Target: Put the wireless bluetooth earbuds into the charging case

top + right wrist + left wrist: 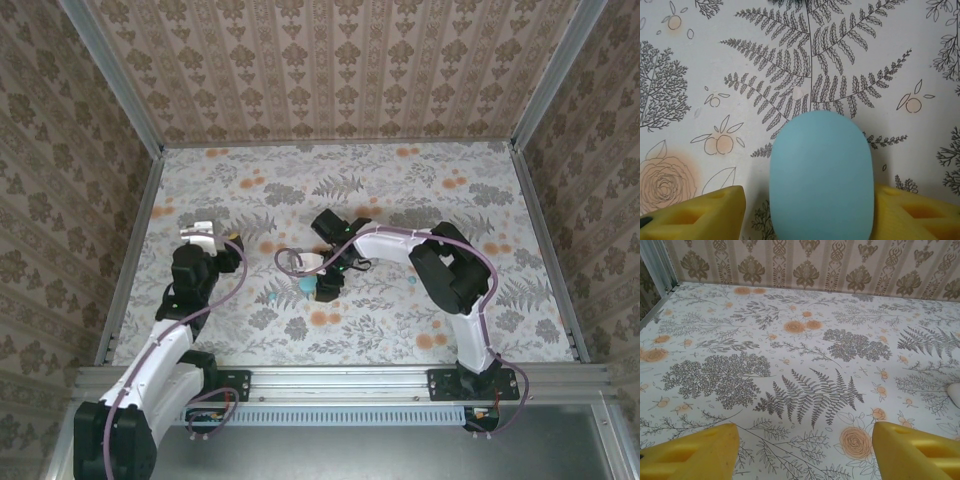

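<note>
A teal oval charging case (821, 175) lies shut on the floral table, between the yellow fingers of my right gripper (810, 202). That gripper is open: the left finger (700, 215) stands clear of the case and the right finger (915, 215) is at its side. From above, the case (304, 285) sits just left of the right gripper (324, 288). Two tiny teal earbuds lie loose, one (270, 297) left of the case and one (410, 281) to its right. My left gripper (805, 445) is open over bare table at the left (212, 234).
A whitish rounded thing (955, 394) pokes in at the right edge of the left wrist view. The white bracket of my right gripper shows just behind the teal case. Metal rails and patterned walls (330, 70) enclose the table.
</note>
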{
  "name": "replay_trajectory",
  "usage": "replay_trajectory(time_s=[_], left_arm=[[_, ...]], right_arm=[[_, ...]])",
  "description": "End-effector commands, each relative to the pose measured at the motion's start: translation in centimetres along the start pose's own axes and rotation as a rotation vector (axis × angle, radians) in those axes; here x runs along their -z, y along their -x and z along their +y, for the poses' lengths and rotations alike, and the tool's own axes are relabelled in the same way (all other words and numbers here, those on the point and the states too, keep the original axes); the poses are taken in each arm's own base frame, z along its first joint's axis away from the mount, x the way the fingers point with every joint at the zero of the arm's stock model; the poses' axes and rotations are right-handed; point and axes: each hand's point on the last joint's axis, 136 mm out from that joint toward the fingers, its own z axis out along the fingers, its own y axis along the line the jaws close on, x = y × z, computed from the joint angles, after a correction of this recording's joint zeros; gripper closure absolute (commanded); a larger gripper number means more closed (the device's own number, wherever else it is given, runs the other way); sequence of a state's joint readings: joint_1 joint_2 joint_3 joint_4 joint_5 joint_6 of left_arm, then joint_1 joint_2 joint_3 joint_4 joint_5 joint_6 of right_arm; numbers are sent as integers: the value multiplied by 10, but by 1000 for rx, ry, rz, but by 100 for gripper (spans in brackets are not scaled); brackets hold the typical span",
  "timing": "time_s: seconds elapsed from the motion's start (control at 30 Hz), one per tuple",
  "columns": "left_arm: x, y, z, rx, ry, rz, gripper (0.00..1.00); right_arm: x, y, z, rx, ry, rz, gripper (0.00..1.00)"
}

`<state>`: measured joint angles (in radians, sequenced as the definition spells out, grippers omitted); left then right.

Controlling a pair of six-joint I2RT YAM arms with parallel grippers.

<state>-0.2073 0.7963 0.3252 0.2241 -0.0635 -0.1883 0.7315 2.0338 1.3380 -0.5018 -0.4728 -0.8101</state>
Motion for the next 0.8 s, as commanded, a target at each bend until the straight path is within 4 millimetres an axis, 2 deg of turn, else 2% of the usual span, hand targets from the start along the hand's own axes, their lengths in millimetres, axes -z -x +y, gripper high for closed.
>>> replay_trajectory(time_s=[0.0,0.17,0.4,0.5,0.67,0.77], left_arm=[[-2,10,-1,25,-10,-24,29],[-5,11,-4,29,-22,-15,29],[-4,12,-3,37,-21,-17,29],[-4,12,-3,41,-21,-17,29],[-1,14,-2,36,-12,-17,29],[1,14,0,34,0,-19,29]], right_arm=[[5,-6,36,-91,75,9,35],[3,-9,43,-160,39,25,37],[-6,-9,71,-167,37,11,38],[-13,4,72,-123,14,-12,39],[-25,39,75,-23,38,-70,38],[-22,51,73,25,32,-68,39]])
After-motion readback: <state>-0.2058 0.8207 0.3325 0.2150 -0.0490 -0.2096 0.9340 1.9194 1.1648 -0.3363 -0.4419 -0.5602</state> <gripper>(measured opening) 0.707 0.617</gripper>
